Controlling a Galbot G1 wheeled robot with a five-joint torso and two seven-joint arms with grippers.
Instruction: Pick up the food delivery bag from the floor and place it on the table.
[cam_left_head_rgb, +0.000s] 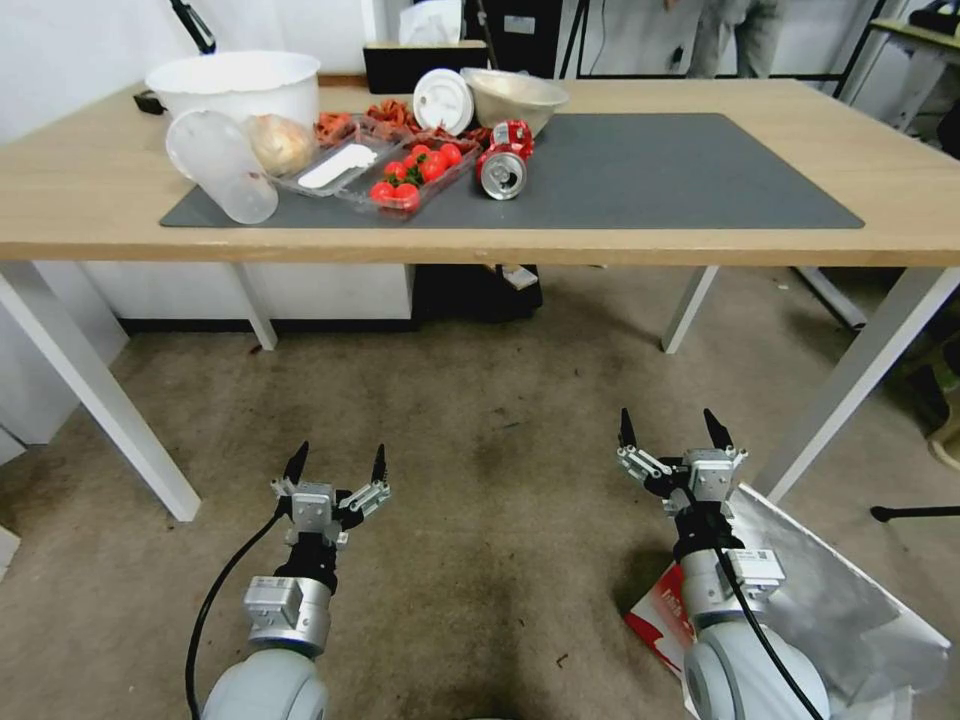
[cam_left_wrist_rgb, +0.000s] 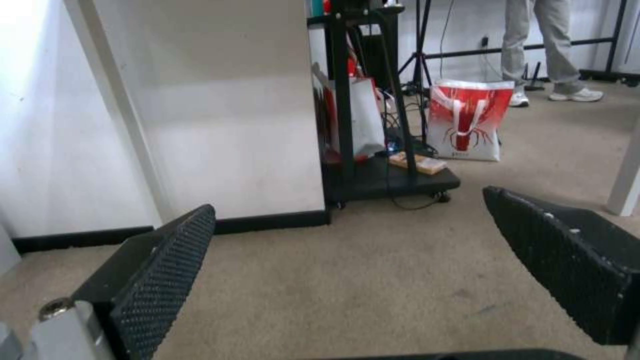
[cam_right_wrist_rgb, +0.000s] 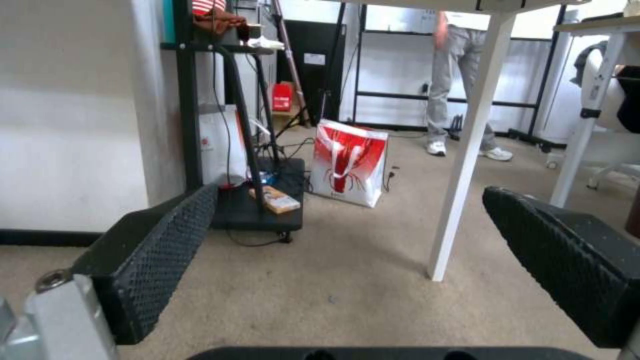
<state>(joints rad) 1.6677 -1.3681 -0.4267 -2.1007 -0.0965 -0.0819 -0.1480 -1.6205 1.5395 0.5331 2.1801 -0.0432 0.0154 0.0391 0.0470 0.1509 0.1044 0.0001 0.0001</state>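
Both hands hang wide above the floor (cam_left_head_rgb: 470, 420), left hand (cam_left_head_rgb: 337, 465) and right hand (cam_left_head_rgb: 675, 430) holding nothing. The food delivery bag (cam_left_head_rgb: 830, 590) lies near right, under the right arm. Beyond, the desk (cam_left_head_rgb: 90, 190) carries a can (cam_left_head_rgb: 503, 165), tomatoes (cam_left_head_rgb: 415, 175) and bowls.

A white tub (cam_left_head_rgb: 238, 85) stands at the mat's (cam_left_head_rgb: 640, 170) far left corner, a clear cup (cam_left_head_rgb: 218, 164) lying on its side in front. Beside them — a tray of tomatoes (cam_left_head_rgb: 412, 177), a toppled red can (cam_left_head_rgb: 505, 160), a cream-white bowl (cam_left_head_rgb: 514, 98) with a white lid (cam_left_head_rgb: 442, 100) leaning against it. On the carpet beyond, a red-and-white lobster bag (cam_right_wrist_rgb: 349, 162) stands beside a black cart (cam_right_wrist_rgb: 257, 207).
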